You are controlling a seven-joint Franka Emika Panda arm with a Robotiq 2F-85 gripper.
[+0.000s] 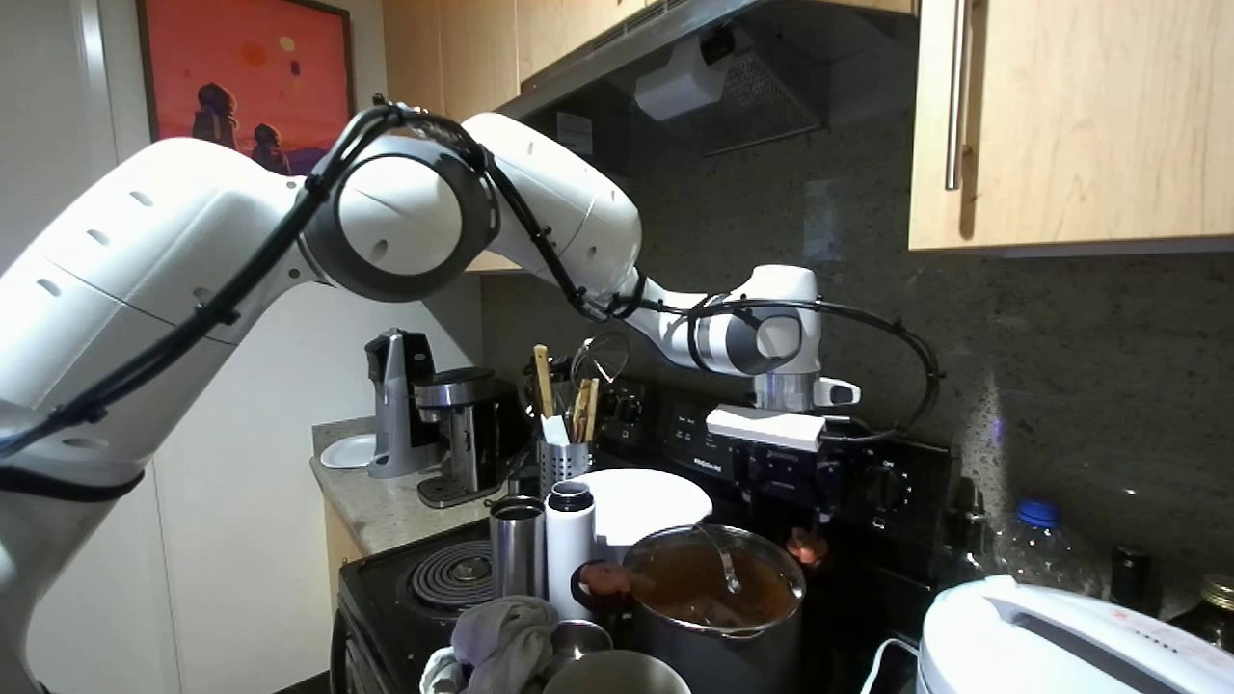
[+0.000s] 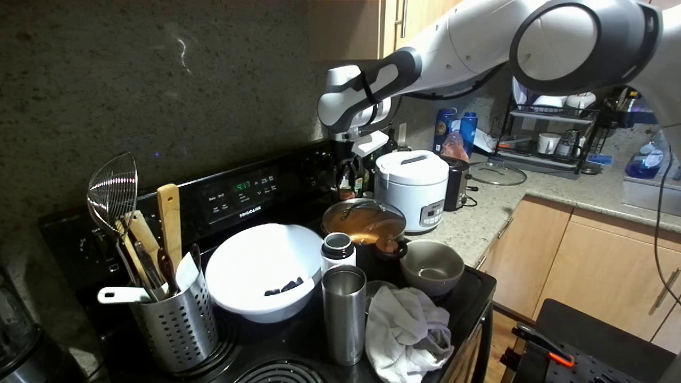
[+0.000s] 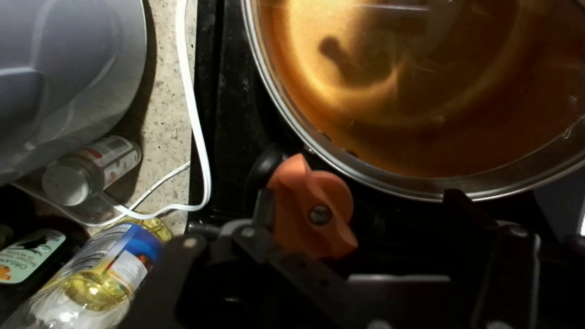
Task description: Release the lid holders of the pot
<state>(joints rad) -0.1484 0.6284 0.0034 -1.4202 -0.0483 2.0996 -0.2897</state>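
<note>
Two jaws of the tool (image 3: 358, 198) stand wide apart; just below I see the orange lid holder (image 3: 292, 208), by the rim of the pot (image 1: 737, 665) on the stove (image 2: 298, 340). The holder lies off-centre, toward the rice cooker (image 2: 407, 191), so a sideways nudge looks due.

In the wrist view, the bottom edge crops the claw (image 3: 358, 198) — the pot (image 3: 411, 188), upper right, is cut off, the jar label (image 3: 114, 157), left, blurred.

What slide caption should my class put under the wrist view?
Open gripper framing the orange lid holder beside the steel-rimmed pot, blue-labelled bottle at lower left.
</note>
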